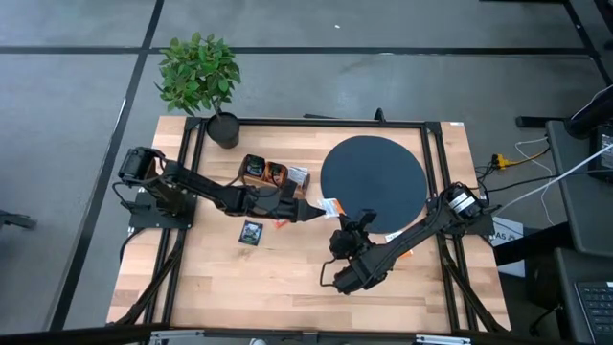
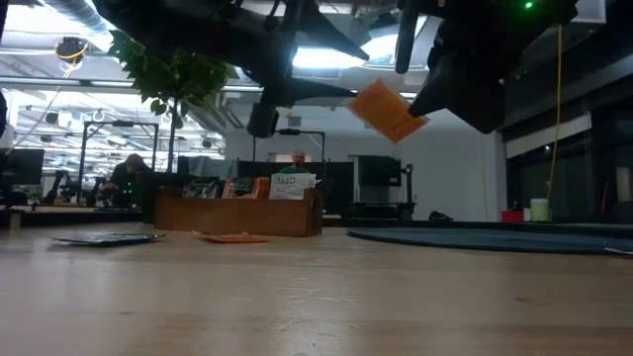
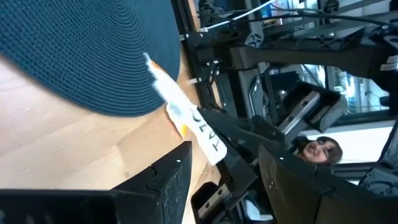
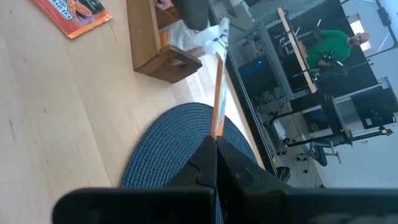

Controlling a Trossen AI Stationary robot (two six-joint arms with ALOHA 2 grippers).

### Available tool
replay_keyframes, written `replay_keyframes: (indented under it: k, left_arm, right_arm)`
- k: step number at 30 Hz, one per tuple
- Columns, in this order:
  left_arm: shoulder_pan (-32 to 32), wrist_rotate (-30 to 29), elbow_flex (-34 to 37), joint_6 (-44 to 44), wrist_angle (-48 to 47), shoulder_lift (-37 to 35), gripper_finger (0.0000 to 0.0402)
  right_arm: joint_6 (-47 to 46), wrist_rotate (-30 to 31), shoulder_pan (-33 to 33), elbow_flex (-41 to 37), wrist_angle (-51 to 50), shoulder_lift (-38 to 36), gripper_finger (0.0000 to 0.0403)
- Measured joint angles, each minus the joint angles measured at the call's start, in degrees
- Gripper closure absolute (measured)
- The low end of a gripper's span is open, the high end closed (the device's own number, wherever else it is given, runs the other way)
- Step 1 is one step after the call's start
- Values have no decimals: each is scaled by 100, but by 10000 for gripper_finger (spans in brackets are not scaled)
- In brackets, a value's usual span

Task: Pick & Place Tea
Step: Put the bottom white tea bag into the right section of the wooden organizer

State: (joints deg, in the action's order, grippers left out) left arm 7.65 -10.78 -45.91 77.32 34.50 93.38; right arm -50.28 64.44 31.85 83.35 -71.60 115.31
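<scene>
Sachet (image 3: 186,118) pinched between the right gripper's jaws; lettering possibly "TAZO", blurred.

Sachet (image 3: 186,118) print blurred, wooden tray (image 4: 163,50) cut off

A wooden table (image 1: 220,278) carries a round dark mat (image 1: 374,172); left of the mat sit a wooden tray (image 1: 263,172), a potted plant (image 1: 203,81) and two loose sachets (image 1: 251,233).

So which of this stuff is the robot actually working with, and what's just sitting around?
Part of the job:
- orange-and-white tea sachet, held in the air by the right hand
- dark sachet on the table
- red-orange sachet on the table
- wooden tray

Just lying about:
- potted plant
- dark blue round mat
</scene>
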Motion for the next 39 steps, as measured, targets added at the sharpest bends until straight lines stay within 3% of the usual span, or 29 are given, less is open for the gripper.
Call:
replay_keyframes:
  k: [17, 39]
  left_arm:
    - [75, -127, 0, -13, -170, 0, 222]
    - [-296, -267, -2, 4, -175, 22, 222]
  right_arm:
    - [110, -4, -23, 0, -10, 0, 403]
    - [537, 199, -179, 0, 186, 0, 403]
